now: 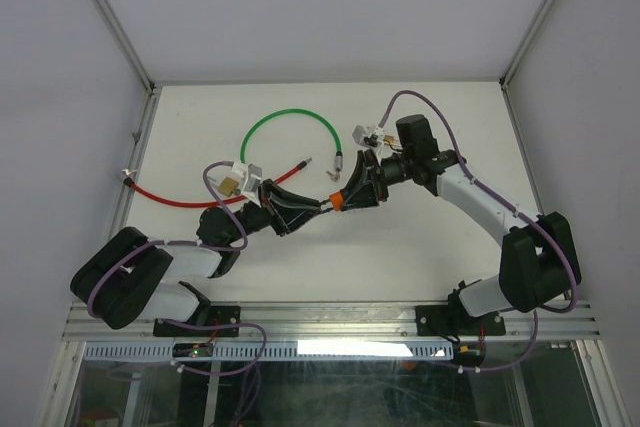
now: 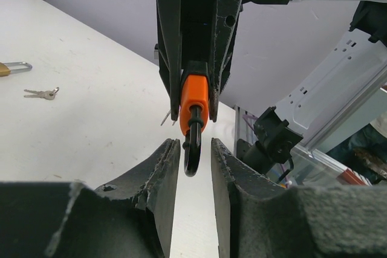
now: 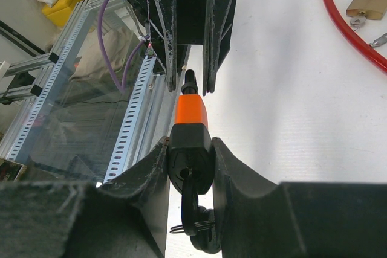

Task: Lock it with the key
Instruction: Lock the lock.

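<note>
An orange and black lock (image 1: 339, 201) hangs above the table's middle, between my two grippers. My right gripper (image 3: 190, 155) is shut on its black end (image 3: 190, 149). A black key (image 3: 202, 209) sits in that end's keyhole, with a ring and a second key dangling from it. The orange end (image 2: 194, 104) points at my left gripper (image 2: 193, 149). A black loop (image 2: 192, 152) on that end lies between the left fingers (image 2: 163, 167), with a gap on each side. The left gripper is open and grips nothing.
A green cable (image 1: 290, 119) arcs across the back of the table. A red cable (image 1: 170, 197) lies at the left, with a brass padlock (image 1: 232, 185) near it. Loose small keys (image 2: 41, 93) lie on the white table. The metal rail (image 1: 330, 322) marks the near edge.
</note>
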Action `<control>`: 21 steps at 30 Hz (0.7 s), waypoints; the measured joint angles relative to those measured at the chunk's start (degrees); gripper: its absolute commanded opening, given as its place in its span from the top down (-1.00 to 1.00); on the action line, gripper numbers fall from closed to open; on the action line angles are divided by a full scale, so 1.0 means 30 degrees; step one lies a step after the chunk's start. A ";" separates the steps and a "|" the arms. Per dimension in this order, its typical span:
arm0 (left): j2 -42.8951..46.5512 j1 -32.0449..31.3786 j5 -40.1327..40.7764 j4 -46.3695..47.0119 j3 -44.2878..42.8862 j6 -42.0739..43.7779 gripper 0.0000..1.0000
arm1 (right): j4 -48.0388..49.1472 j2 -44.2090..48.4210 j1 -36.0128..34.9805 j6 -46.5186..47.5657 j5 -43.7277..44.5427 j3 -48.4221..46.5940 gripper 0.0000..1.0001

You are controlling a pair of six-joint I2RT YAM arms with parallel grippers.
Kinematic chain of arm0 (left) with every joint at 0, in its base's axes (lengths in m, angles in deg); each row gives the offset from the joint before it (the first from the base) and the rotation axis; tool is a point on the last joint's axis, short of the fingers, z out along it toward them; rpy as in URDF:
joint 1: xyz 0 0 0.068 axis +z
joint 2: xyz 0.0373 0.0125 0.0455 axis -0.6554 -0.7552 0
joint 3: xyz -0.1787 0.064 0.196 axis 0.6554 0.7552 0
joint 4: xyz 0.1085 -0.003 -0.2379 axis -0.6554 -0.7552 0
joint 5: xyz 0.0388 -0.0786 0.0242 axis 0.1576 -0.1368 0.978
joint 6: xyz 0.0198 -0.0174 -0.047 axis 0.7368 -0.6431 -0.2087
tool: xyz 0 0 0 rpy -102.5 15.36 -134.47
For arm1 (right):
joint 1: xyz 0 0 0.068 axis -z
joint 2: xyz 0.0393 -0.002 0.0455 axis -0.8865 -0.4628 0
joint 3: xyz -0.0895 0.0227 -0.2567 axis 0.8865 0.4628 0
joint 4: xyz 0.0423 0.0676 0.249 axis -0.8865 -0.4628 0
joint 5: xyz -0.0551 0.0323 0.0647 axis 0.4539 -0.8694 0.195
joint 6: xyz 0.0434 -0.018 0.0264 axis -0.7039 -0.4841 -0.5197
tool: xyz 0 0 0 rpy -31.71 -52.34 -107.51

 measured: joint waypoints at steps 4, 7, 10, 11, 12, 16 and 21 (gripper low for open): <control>0.0000 0.0000 0.0146 -0.0029 0.0000 0.0036 0.40 | 0.0007 0.0000 0.0000 0.0000 0.0007 0.0000 1.00; 0.0007 0.0000 0.0313 -0.0175 0.0000 0.0080 0.40 | 0.0007 0.0000 0.0000 -0.0007 0.0007 0.0000 1.00; 0.0007 0.0000 0.0408 -0.0350 0.0000 0.0182 0.41 | 0.0015 0.0000 0.0000 -0.0007 0.0015 0.0000 1.00; 0.0007 0.0000 0.0430 -0.0357 0.0000 0.0204 0.41 | 0.0015 0.0000 0.0000 -0.0007 0.0022 0.0000 1.00; 0.0007 0.0000 0.0437 -0.0357 0.0000 0.0255 0.41 | 0.0015 0.0000 0.0000 -0.0007 0.0029 0.0007 1.00; 0.0007 0.0000 0.0444 -0.0430 0.0000 0.0328 0.42 | 0.0015 0.0000 0.0007 -0.0007 0.0073 0.0000 1.00; 0.0007 0.0000 0.0444 -0.0452 0.0000 0.0372 0.42 | 0.0022 0.0000 0.0015 -0.0007 0.0080 0.0000 1.00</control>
